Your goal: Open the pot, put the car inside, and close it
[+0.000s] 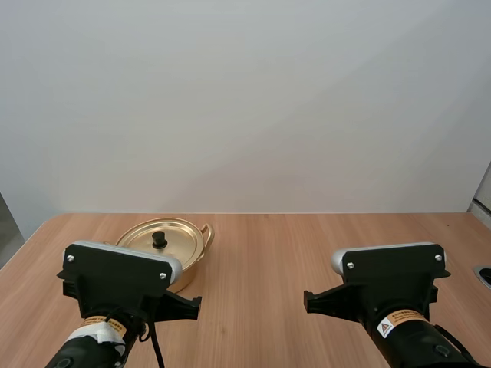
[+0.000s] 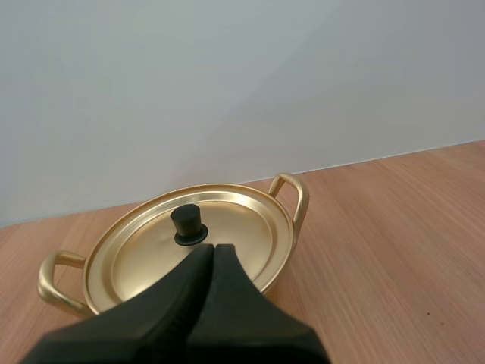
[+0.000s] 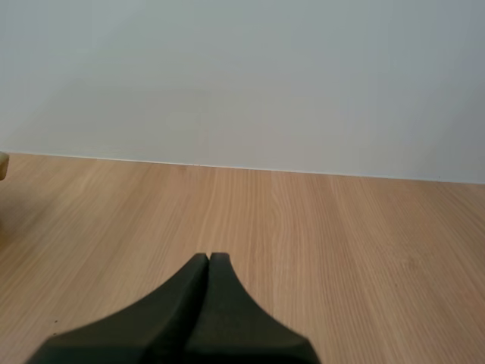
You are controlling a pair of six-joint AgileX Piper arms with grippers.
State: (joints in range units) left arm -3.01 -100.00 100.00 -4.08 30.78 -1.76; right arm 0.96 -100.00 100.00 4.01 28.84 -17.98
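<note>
The lid (image 1: 176, 234) covers the pot (image 1: 196, 261), so its inside is hidden. From above, the left arm (image 1: 115, 272) blocks the pot's near side. Seen from the wrist, the left gripper (image 2: 213, 250), fingers pressed together, hides the lid's near rim. A dark object (image 1: 484, 276) at the table's (image 1: 261, 291) right edge is cut off and cannot be identified.

From where I stand this reads as a robotics lab, not a kitchen. Two black machine arms, the left arm (image 1: 115, 277) and the right arm (image 1: 391, 287), reach over a light wooden worktop (image 1: 268, 253), and the right one carries a small warning sticker (image 1: 386, 328). A plain pale wall (image 1: 245, 100) rises straight behind the worktop. A gold pot (image 1: 192, 264) sits on the wood, homely among the machinery.
</note>
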